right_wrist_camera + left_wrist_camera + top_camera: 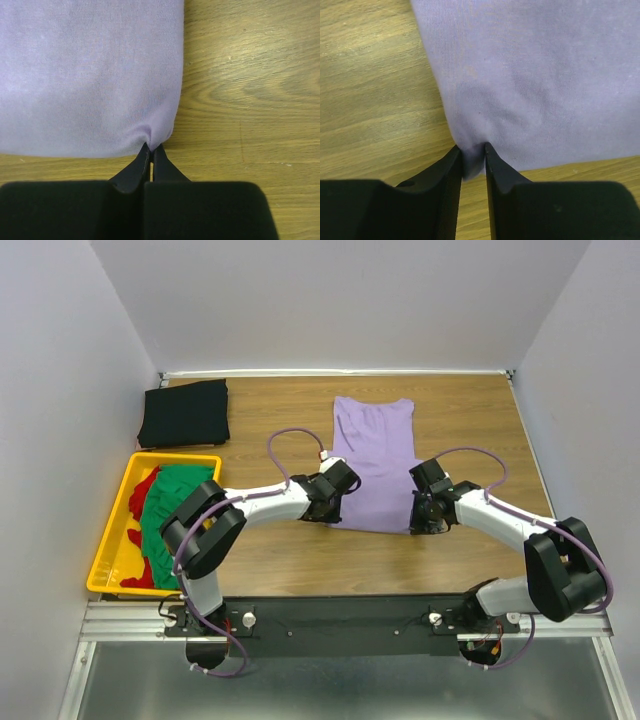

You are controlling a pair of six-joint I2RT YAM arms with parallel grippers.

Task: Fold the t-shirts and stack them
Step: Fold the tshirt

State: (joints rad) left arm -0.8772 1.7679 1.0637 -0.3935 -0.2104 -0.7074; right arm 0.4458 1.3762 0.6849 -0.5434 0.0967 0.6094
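Note:
The lavender-purple t-shirt [375, 455] lies flat mid-table, folded lengthwise into a long strip. My left gripper [330, 508] is partly open around its near left corner; the cloth [472, 160] shows between the fingers. My right gripper [422, 515] is shut on its near right corner [155, 137]. A black t-shirt [185, 412] lies folded at the far left. A green t-shirt [165, 520] and a red t-shirt [145, 488] lie crumpled in the yellow crate [112, 550].
The yellow crate stands at the left edge of the wooden table [480, 420]. White walls close in the far, left and right sides. Bare wood shows right of the lavender shirt and along the near edge.

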